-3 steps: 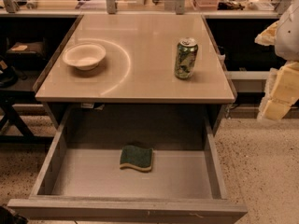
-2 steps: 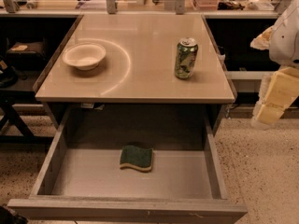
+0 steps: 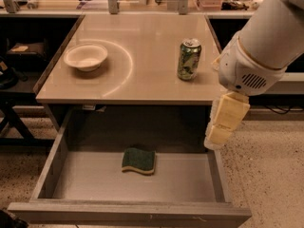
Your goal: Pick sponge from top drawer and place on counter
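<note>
You have the top drawer [image 3: 128, 212] standing wide open beneath the counter [image 3: 152, 82]; its grey floor shows from one side wall to the other. The sponge [image 3: 138, 160] lies flat on that floor, green scrub side up, with the yellow base showing along its near edge. It sits roughly midway between the side walls and somewhat toward the back, touching neither a wall nor the front panel; nothing else lies in the drawer with it.

Your gripper [image 3: 216, 137] hangs at the drawer's right side, pointing down, with its pale yellow tip over the back end of the right side wall, just below the counter's front right corner. It is well apart from the sponge, off to the sponge's right, and holds nothing that you can see; from this angle it reads as one block, so you cannot tell whether it is open or closed. How high it hangs above the drawer wall is also unclear. The white arm [image 3: 266, 42] comes in from the upper right and covers part of the counter's right edge.

On the counter, a green can [image 3: 189, 59] stands upright on the right half, near the arm's housing but apart from it; a shallow pale bowl [image 3: 86, 56] sits upright on the left half, with the faint white arc [image 3: 126, 72] curving round its right side. The bowl and the can are well apart.
</note>
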Robot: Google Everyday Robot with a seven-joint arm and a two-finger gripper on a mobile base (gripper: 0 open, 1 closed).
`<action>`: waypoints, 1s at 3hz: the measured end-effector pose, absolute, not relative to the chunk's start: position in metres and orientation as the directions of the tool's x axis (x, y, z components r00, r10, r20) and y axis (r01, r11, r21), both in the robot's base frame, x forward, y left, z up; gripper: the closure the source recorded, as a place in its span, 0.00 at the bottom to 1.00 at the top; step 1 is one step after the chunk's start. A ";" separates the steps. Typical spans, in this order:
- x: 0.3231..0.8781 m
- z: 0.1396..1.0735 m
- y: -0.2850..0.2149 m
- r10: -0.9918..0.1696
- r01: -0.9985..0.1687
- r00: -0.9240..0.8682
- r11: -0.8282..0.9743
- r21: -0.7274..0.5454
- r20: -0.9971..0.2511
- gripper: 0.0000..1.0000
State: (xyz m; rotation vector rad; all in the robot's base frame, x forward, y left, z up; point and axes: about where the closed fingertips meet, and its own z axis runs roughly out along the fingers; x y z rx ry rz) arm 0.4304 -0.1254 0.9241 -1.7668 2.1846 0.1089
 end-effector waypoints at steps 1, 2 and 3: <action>0.430 0.924 -0.125 -0.938 -0.963 -0.178 0.229 -0.145 -0.299 0.00; 0.424 0.894 -0.108 -0.936 -0.968 -0.188 0.228 -0.107 -0.298 0.00; 0.422 0.842 -0.077 -0.935 -0.972 -0.195 0.225 -0.070 -0.297 0.00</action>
